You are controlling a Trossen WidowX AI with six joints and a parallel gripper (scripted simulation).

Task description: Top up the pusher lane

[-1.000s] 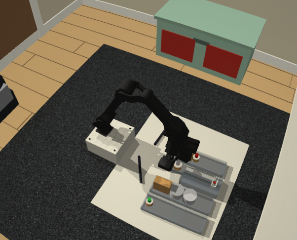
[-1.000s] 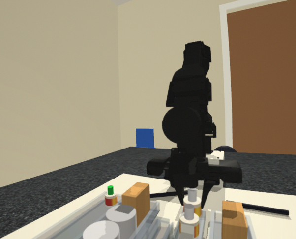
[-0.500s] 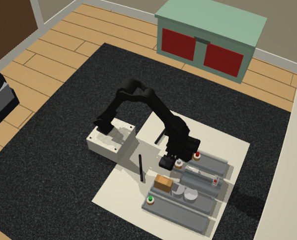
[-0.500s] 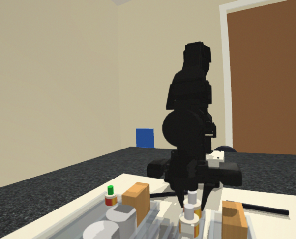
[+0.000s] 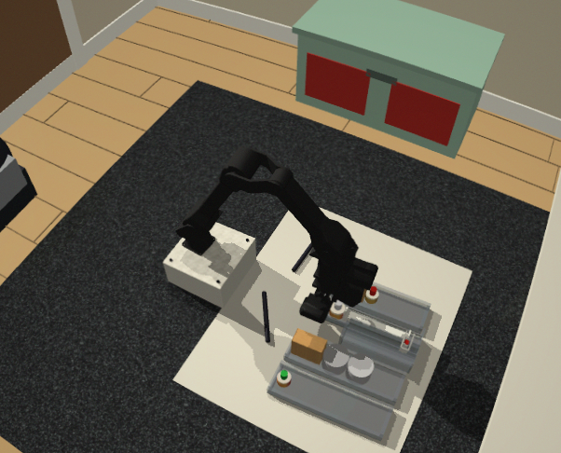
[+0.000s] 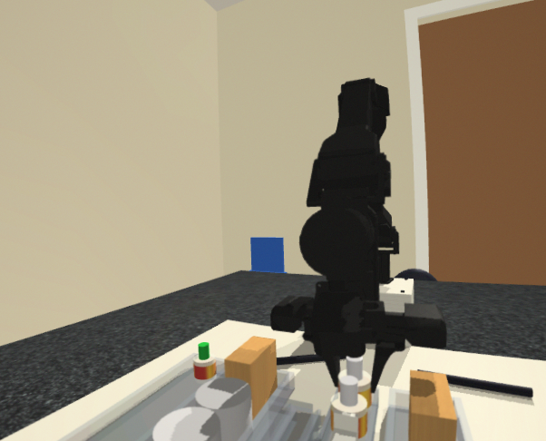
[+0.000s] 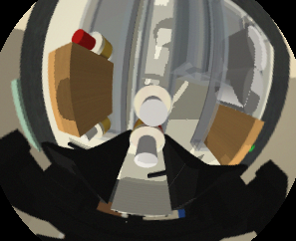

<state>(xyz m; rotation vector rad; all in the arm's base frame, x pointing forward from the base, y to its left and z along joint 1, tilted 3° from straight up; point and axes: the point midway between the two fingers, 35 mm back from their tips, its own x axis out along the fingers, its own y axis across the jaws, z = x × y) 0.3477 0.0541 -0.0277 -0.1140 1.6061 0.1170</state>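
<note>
Pincer (image 6: 354, 375): closed on the grey-capped jar (image 6: 355, 375), one black finger down each side of it, as the exterior view shows.
Held jar, place: at the front mouth of the sprung lane (image 5: 383, 336); in the top view only its grey cap (image 5: 337, 308) peeps out beside the black wrist.
Matching jar (image 6: 348, 406): grey cap, white shoulder, red and yellow label, standing in line with the held one and nearer the exterior camera; whether the two touch cannot be told.
Top view only: the clear-walled lane running away from the arm, with a small red-marked pusher plate (image 5: 406, 342) near its far end.
Wrist view only: the two grey caps one behind the other, the held one (image 7: 147, 152) between the dark fingers and the other (image 7: 151, 107) just ahead, with lane rails stretching beyond.
Red-capped jar (image 5: 372, 294): behind the second wooden block in the neighbouring lane, beside the wrist.
Green-capped jar (image 5: 283, 377): at the front of the outermost lane, well apart from the pincer.
Wooden block (image 5: 308, 345): in the lane next to the sprung one, with two grey cylinders (image 5: 348, 363) behind it.
Second wooden block (image 6: 431, 406): plain in the exterior view, hidden under the arm from above.
Black rods (image 5: 266, 317): lying loose on the pale mat (image 5: 232, 361).
Arm base (image 5: 210, 263): a white plinth on the dark carpet.
</note>
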